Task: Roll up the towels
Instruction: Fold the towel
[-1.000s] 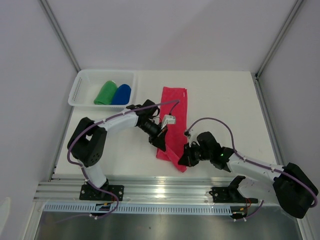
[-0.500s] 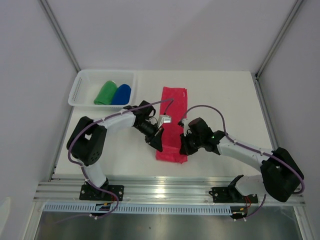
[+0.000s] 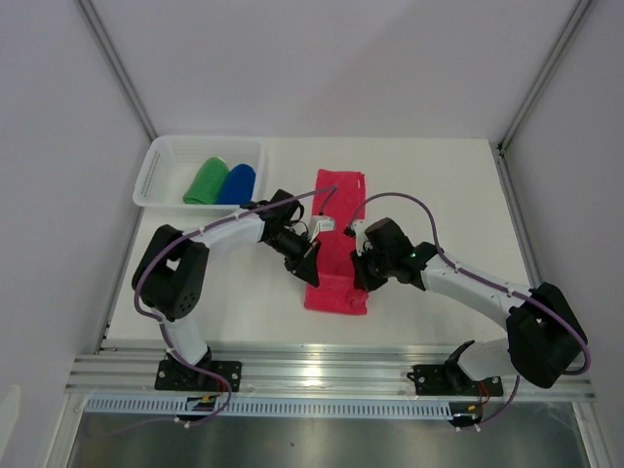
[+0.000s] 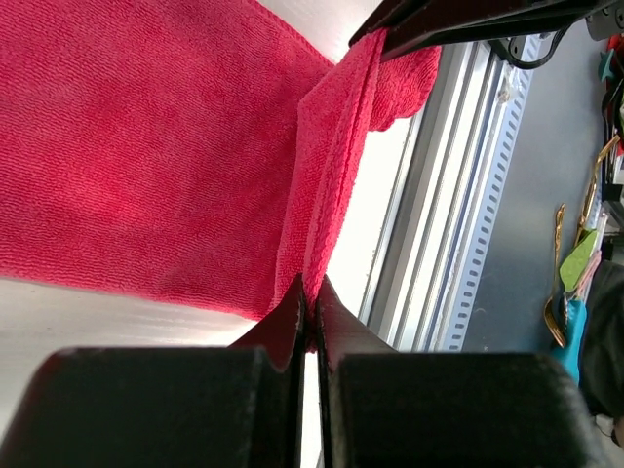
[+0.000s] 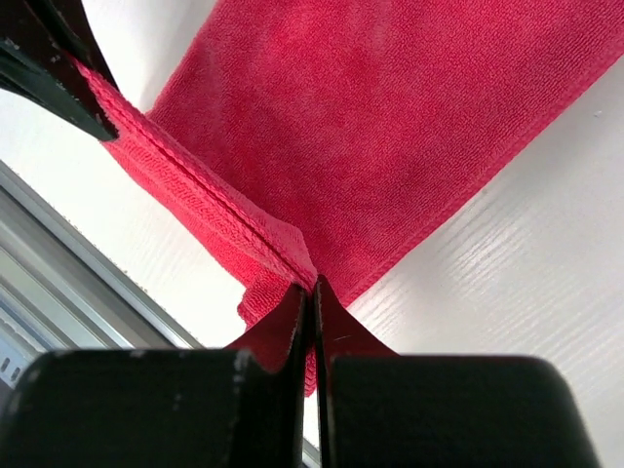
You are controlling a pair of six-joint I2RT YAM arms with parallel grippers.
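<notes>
In the top view, the pink-red terry cloth towel [image 3: 339, 210] lay lengthwise on the white table [image 3: 439, 195]. Its near end was doubled over between the left gripper [image 3: 312, 270] and the right gripper [image 3: 359, 276], one at each side edge. The green rolled towel [image 3: 206, 181] and the blue rolled towel [image 3: 237, 183] sat side by side in the white plastic mesh basket [image 3: 156, 166]. For a tight first turn, both corners likely needed to travel level and together, with the fold laid low and straight.

In the left wrist view, the left gripper [image 4: 310, 292] had its jaws closed on the doubled edge. The soft looped pile ran in a taut ridge towards the other arm's finger.

In the right wrist view, the right gripper [image 5: 310, 291] likewise pinched the fold. The cloth looked limp, apt to sag between the grips.
</notes>
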